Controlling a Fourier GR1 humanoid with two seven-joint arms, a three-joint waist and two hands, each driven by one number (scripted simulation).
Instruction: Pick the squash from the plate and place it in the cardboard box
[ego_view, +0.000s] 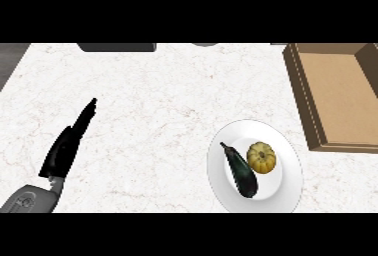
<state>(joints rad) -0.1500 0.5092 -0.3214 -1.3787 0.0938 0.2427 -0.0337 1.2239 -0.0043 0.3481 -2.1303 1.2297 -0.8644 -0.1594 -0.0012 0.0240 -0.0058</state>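
A small yellow ribbed squash (261, 157) lies on the white plate (284, 185) at the lower right of the counter. Beside it on the same plate, to its left, lies a long dark green vegetable (241, 171). The open cardboard box (341, 95) sits at the right edge, behind the plate. My left hand (68, 145) is at the left of the counter with its fingers straight, far from the plate and holding nothing. My right hand does not show.
A dark grey object (117, 47) sits at the counter's back edge, with a small grey round thing (206, 44) to its right. White marbled counter lies between my left hand and the plate.
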